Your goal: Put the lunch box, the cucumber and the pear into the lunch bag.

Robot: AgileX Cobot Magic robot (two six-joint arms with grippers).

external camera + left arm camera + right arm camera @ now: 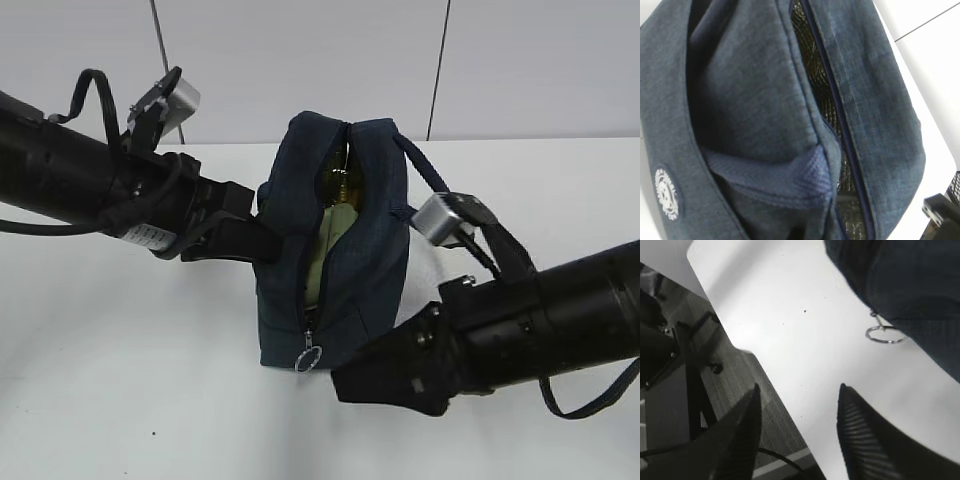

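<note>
White table (120, 400); lunch bag (365, 240) upright, unzipped. Left gripper (262, 238) against bag, fingers unclear; right gripper (797, 405) beside ring pull (884, 334), spread, empty.

Dark navy woven cloth on the lunch bag (365, 250), matt and slightly coarse, with a heavier twill weave on the folded flap (790, 180) seen in the left wrist view. Gold-coloured, crinkled foil lining (812, 65) inside the open zipper slit. Embroidered white round patch (666, 194) on the bag's side. Thin shiny metal ring pull (884, 334) at the bag's lower edge. Pale green, smooth plastic of the lunch box (322, 262) inside the bag. Smooth, matt white bench (130, 400) beneath the bag. Matt black, ribbed fingers (860, 435) on the right end effector (797, 435).
</note>
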